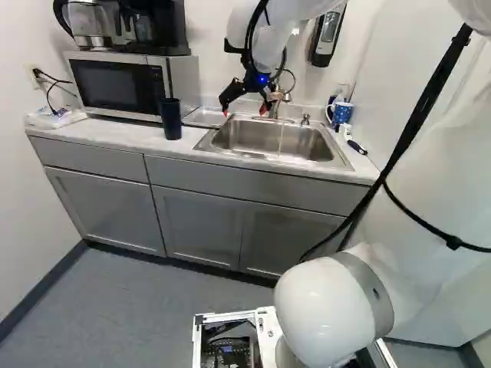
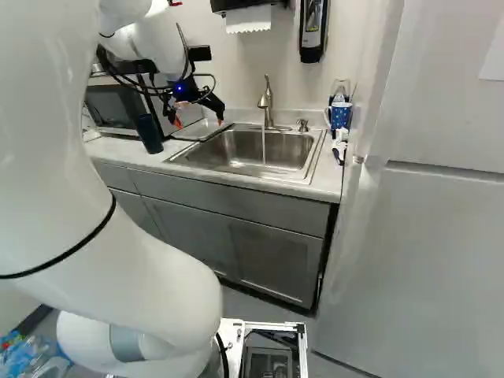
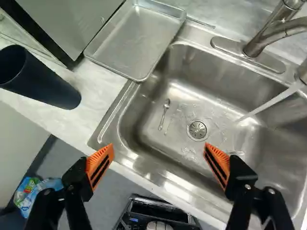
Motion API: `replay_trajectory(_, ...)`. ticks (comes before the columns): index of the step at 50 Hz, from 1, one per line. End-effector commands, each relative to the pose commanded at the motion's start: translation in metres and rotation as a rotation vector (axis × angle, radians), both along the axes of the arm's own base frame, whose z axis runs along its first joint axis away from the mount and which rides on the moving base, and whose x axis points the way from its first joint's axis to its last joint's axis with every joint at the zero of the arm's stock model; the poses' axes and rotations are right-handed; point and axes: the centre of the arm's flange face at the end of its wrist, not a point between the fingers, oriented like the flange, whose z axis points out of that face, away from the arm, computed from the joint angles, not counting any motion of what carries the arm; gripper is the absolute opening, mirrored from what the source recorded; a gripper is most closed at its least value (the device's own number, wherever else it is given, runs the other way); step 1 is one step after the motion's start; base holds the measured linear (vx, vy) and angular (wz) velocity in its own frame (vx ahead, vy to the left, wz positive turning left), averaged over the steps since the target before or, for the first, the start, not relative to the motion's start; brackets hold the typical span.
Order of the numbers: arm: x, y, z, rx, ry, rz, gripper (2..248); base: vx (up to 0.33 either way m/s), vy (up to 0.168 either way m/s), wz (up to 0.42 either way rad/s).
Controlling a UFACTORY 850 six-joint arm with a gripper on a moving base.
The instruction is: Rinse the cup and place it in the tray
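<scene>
Cup point(image 3: 45, 81), tall and dark, stands upright on the desk point(image 3: 98, 84) just beside the tray point(image 3: 139, 40), near the front edge and before the microwave point(image 1: 123, 83). With its side free, it offers a clear grip; whether anything is in it I cannot tell. The tray lies flat at the sink's corner, its rim by the basin, presumably so that a dripping cup has only a short way to travel. In the sink point(image 3: 192, 103) a small spoon point(image 3: 164, 114) lies near the drain point(image 3: 196, 130), where it could catch a low-held cup. Water point(image 3: 271, 103) runs from the faucet point(image 3: 271, 33), so rinsing should need no touch on the handle. The pincer point(image 3: 159, 145) is open and empty, its orange pads wide apart above the sink's front rim; that spread looks meant to straddle the cup's body. A patterned mug point(image 1: 342, 113) sits beyond the sink's other side, away from the work. The job seems at its start: reach across to the cup, grip it squarely, keep it level; a glancing push could topple it.
</scene>
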Motion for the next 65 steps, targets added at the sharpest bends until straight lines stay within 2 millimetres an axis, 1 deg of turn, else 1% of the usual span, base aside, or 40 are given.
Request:
replay_trajectory(36, 0.003, 0.062, 0.0, 0.0, 0.001, 0.123, 247, 0.0, 0.0, 0.0)
replay_trajectory(65, 0.001, 0.113, 0.001, 0.001, -0.002, 0.22, 247, 0.0, 0.0, 0.0)
